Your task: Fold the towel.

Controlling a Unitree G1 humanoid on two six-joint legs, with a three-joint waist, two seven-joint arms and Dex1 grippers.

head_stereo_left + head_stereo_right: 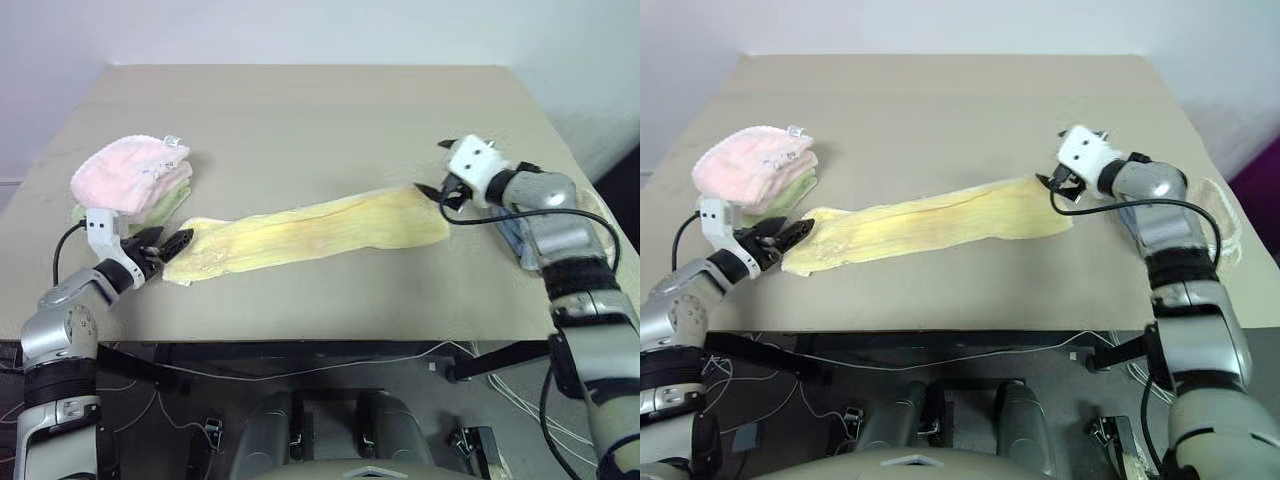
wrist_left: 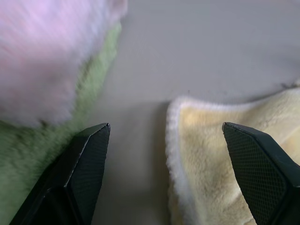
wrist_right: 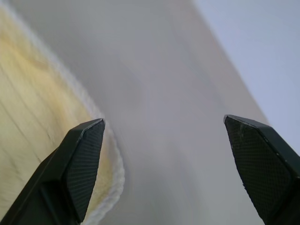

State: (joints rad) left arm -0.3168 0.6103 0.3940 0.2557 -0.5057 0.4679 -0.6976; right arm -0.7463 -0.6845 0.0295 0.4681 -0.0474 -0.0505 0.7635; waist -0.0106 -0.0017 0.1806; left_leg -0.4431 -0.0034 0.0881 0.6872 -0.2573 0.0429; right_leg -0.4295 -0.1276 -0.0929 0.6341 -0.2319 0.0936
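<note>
The towel (image 1: pixel 310 232) is a long pale yellow strip, stretched out flat across the middle of the table from left to right. My left gripper (image 1: pixel 165 247) sits at its left end, open. In the left wrist view the towel's rounded corner (image 2: pixel 220 154) lies on the table between the spread fingers (image 2: pixel 84 159), which do not pinch it. My right gripper (image 1: pixel 440 190) hovers at the towel's right end, also open. In the right wrist view the stitched edge (image 3: pixel 37 126) runs past one finger (image 3: pixel 82 159), with bare table between the two.
A folded pink towel (image 1: pixel 130 172) rests on a green one (image 1: pixel 170 205) at the left, just behind my left gripper. A pale blue object (image 1: pixel 515 240) lies under my right forearm near the table's right edge. The table's front edge (image 1: pixel 300 335) is close below the towel.
</note>
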